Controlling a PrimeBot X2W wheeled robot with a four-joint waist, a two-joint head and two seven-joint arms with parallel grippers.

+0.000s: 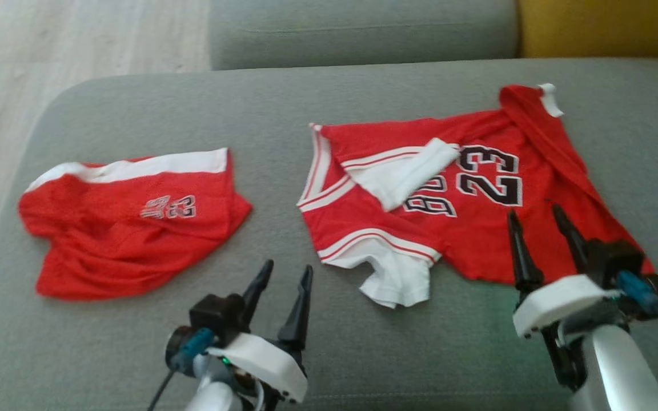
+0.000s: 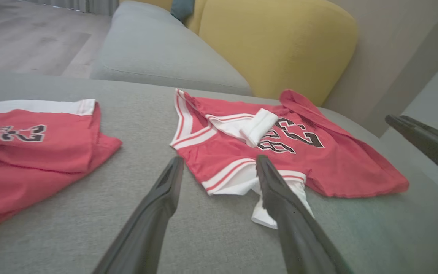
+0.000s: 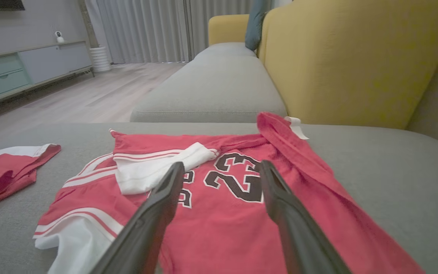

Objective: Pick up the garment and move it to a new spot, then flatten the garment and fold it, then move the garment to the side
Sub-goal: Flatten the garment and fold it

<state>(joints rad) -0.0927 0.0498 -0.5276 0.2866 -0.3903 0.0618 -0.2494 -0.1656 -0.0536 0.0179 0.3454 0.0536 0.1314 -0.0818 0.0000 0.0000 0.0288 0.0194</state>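
Note:
The garment, a red jersey (image 1: 466,240) with white trim and a black "23", lies spread but rumpled on the right half of the grey seat. One white sleeve is folded over its chest and its far corner is bunched up. It also shows as the jersey (image 2: 318,160) and the jersey (image 3: 219,228). My right gripper (image 1: 534,209) hovers open over the jersey's near right part, and in its own view the right gripper (image 3: 221,164) has nothing between its fingers. My left gripper (image 1: 288,266) is open over bare cushion just left of the jersey's near white sleeve; the left gripper (image 2: 219,159) is empty.
Red shorts (image 1: 129,228) with a white waistband lie crumpled on the seat's left part, apart from the jersey. The grey seat (image 1: 363,354) ends at the wooden floor (image 1: 49,45) on the left. A yellow backrest (image 3: 356,57) rises on the right, and a second grey seat (image 1: 363,28) lies beyond.

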